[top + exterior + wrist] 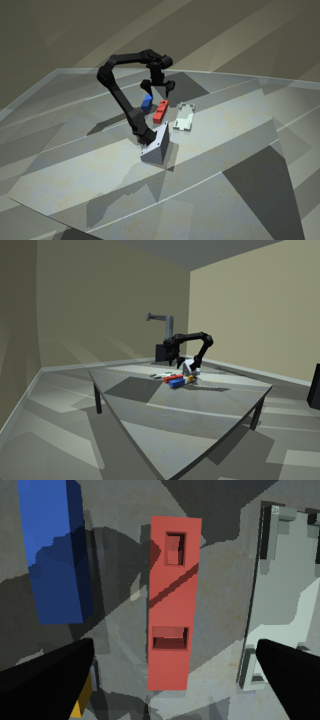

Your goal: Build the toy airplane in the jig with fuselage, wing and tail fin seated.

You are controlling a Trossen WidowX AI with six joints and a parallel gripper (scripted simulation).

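Observation:
The red fuselage (156,118) (169,379) (172,610) lies on the table, its two sockets facing up. The pale grey-green jig (184,118) (280,595) lies beside it with its cradle empty. The blue wing (146,103) (176,383) (52,565) lies on the fuselage's other side; its tab is not visible. The yellow tail fin (190,378) (84,700) is near the robot base, partly behind a finger in the wrist view and hidden in the top view. My gripper (159,96) (174,366) (176,647) is open and empty, pointing down above the fuselage, one finger to each side.
The wedge-shaped robot base (155,149) stands close to the fuselage and jig. The wing and jig flank the fuselage on opposite sides. A grey arm (169,326) stands on a dark pedestal beyond the table. Sharp shadows cross the table.

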